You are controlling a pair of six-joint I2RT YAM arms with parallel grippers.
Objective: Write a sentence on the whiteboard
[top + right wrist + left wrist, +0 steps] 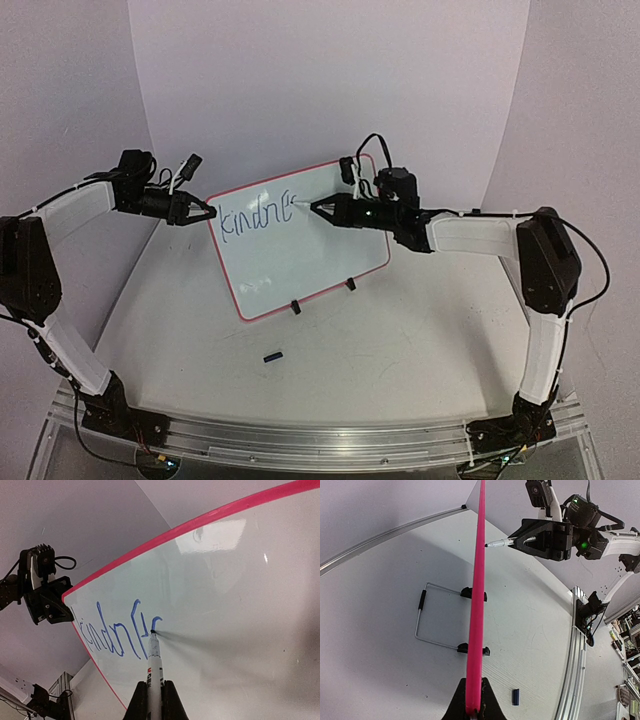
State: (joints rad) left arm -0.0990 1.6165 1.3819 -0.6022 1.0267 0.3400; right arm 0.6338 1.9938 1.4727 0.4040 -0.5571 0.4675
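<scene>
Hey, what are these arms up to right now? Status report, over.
Left gripper shut on whiteboard rim. Right gripper shut on marker, tip on board. Sentence begun, first word unfinished. Nothing blocking; small dark piece on table.

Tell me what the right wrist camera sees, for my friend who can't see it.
The right claw holds a marker pen with its tip pressed against the whiteboard, at the end of some blue handwritten letters. Farther off, the left claw grips the board's red-rimmed edge.

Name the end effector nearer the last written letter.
Right. The right end effector holds the marker on that letter; the left end effector clamps the whiteboard edge, past the first letter.
</scene>
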